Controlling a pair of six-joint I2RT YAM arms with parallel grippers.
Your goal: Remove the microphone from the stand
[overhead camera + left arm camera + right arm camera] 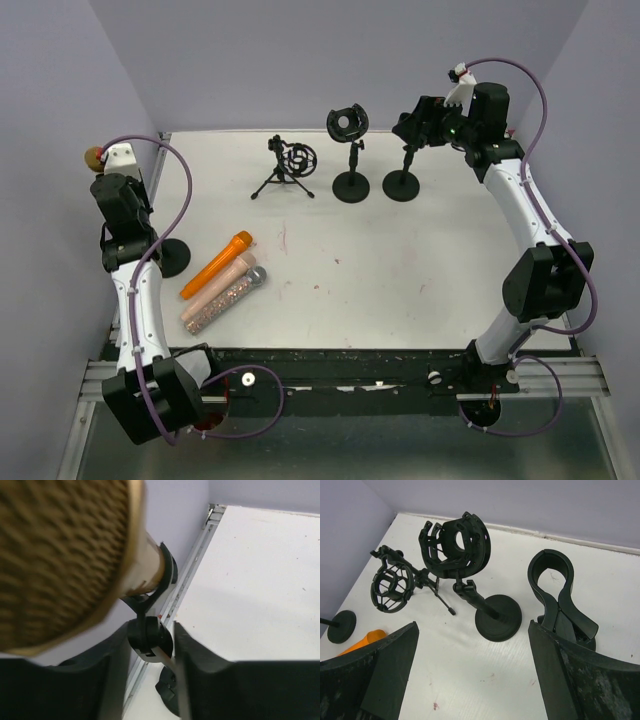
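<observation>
A gold-headed microphone (95, 157) sits in the clip of a black stand at the table's far left edge; the stand's round base (172, 257) is on the table. In the left wrist view the gold mesh head (60, 555) fills the upper left, with the stand's pivot joint (150, 637) below it. My left gripper (122, 168) (150, 645) is closing on that joint, just under the clip. My right gripper (415, 125) (472, 645) is open and empty, held high over the back right.
Three loose microphones lie at front left: orange (216, 265), pink (215, 288), glittery silver (228, 298). At the back stand a tripod with shock mount (285, 165) (392, 585), a round-base shock mount stand (350, 150) (457, 547) and a clip stand (403, 170) (555, 590).
</observation>
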